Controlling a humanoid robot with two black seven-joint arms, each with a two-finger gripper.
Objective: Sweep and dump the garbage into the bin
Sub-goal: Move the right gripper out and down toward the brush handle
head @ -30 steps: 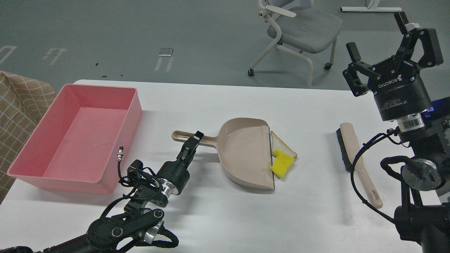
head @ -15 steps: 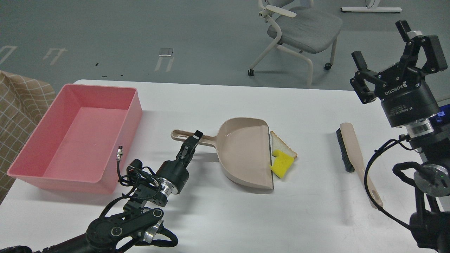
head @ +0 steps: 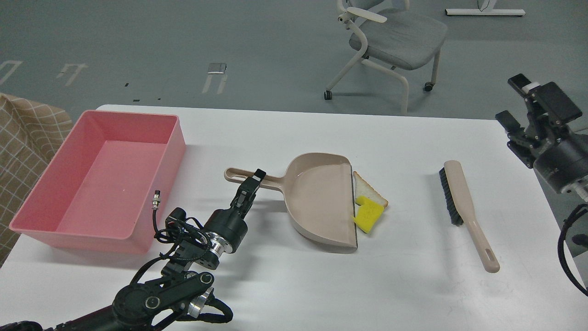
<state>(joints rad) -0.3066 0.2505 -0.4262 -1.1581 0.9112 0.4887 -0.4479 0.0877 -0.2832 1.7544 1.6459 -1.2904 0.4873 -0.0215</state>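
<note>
The garbage lies at the mouth of a beige dustpan (head: 321, 202) in the middle of the table: a triangular bread slice (head: 366, 188) and, in front of it and touching it, a yellow sponge block (head: 368, 214). My left gripper (head: 253, 182) is shut on the dustpan's handle. The pink bin (head: 156, 184) stands empty at the table's left. A beige hand brush (head: 461, 195) with black bristles lies to the right of the garbage. My right gripper (head: 514, 99) is open and empty, raised at the right edge, well apart from the brush.
The white table (head: 285, 285) carries all of this. A grey office chair (head: 395, 37) stands on the floor behind the table. A checked beige cloth (head: 23, 138) hangs at the left edge beside the bin.
My right gripper has swung right and down toward the view's edge, away from the brush. The dustpan has shifted very slightly. The left arm has hardly moved.
</note>
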